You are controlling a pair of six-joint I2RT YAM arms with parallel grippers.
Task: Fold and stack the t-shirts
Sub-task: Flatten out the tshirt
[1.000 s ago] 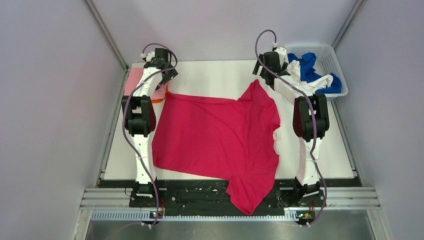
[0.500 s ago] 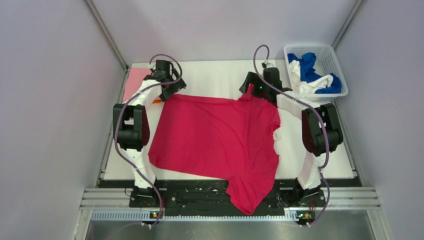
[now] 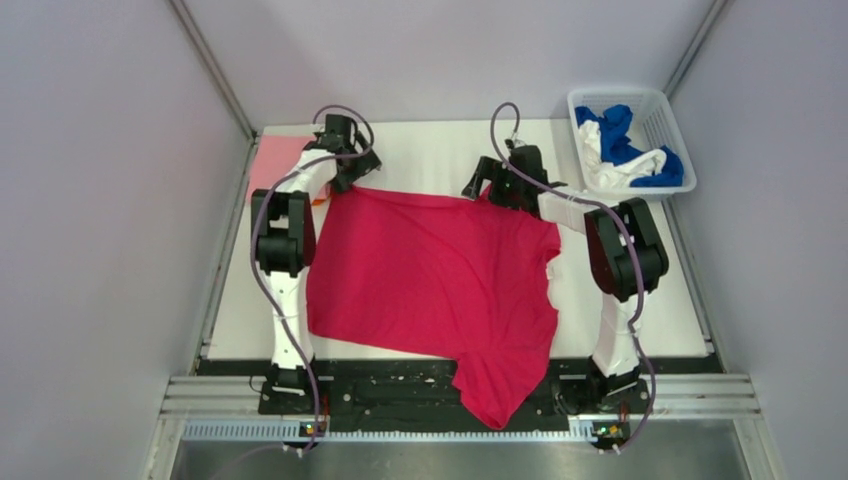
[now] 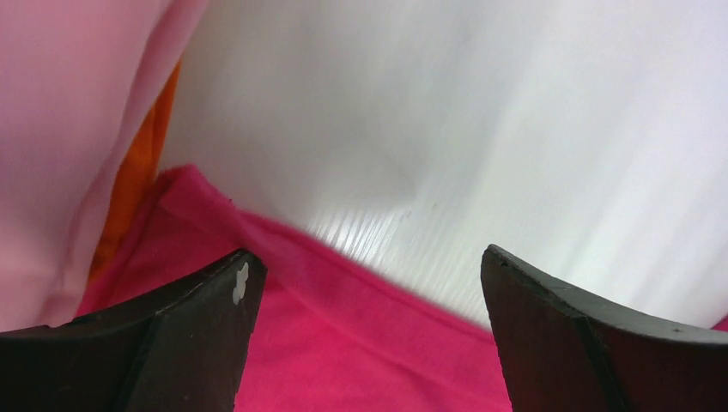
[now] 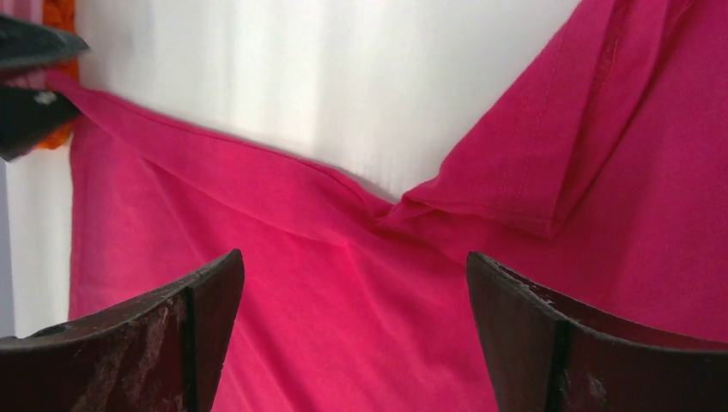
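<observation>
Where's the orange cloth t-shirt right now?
The orange t-shirt shows only as a sliver under the light pink t-shirt at the far-left corner of the table, beside the left gripper.

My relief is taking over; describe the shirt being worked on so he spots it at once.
Find the white table. Spread across its middle lies the crimson-pink t-shirt, one end draped over the near edge. It alone is laid open: the light pink shirt sits flat in the far-left corner, the blue shirt and white shirt are bunched in the basket.
</observation>
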